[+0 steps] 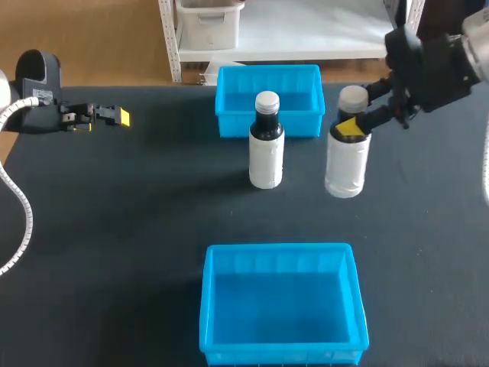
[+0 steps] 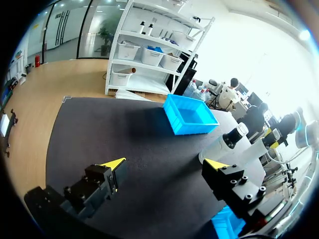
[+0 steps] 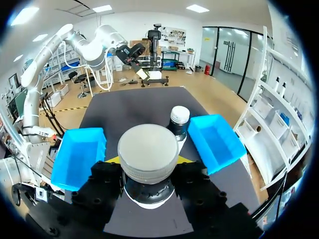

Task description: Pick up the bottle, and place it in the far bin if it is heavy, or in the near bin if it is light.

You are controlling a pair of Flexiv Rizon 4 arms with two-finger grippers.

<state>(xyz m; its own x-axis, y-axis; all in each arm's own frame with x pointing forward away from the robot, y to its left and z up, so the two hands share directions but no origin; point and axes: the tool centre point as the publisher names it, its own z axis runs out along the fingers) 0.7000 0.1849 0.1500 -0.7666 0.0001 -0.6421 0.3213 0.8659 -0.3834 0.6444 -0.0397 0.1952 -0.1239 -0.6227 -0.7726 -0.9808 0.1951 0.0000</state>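
Two bottles, upright, beside the far bin (image 1: 302, 122): the held bottle (image 1: 348, 164), right of that bin, is clamped at the neck between both fingers of the right hand (image 1: 353, 127). The second bottle (image 1: 267, 157) is before the bin's front wall. The left hand (image 1: 116, 116) is spread wide, empty, over the surface (image 1: 137, 229).

Pinched at neck by right gripper (image 1: 353, 118): bottle (image 1: 348, 164), three o'clock of second bottle (image 1: 267, 153); far bin (image 1: 294, 125) at ten, near bin (image 1: 279, 355) at seven.

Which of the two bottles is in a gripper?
The right bottle, held at its neck by the right gripper. The middle bottle stands free before the far bin.
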